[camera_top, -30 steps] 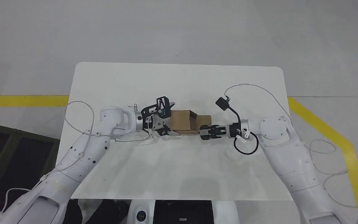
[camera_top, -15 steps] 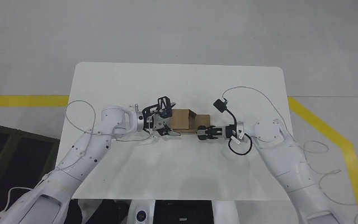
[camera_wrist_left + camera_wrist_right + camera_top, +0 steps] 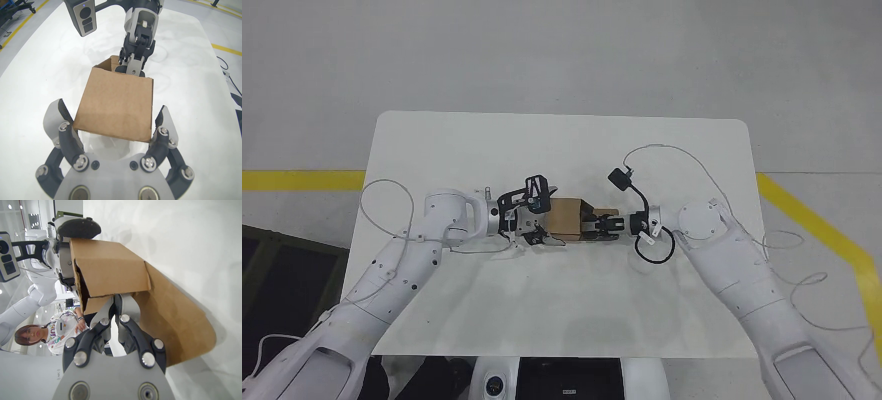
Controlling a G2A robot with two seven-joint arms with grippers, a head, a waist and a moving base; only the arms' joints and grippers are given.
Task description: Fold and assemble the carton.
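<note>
Showing a middle stage: the carton (image 3: 564, 215) lies on the counter (image 3: 562, 140) already opened into a sleeve, sitting between the widely spread fingers of the left tool (image 3: 112, 106). The right tool (image 3: 115, 303), fingers pressed together on nothing visible, pokes into the open end, where a flap (image 3: 179, 323) lies not yet folded.

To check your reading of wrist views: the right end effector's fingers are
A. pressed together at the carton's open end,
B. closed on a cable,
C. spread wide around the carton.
A: the right end effector has its fingers together, tips tucked under a flap edge of the carton.
</note>
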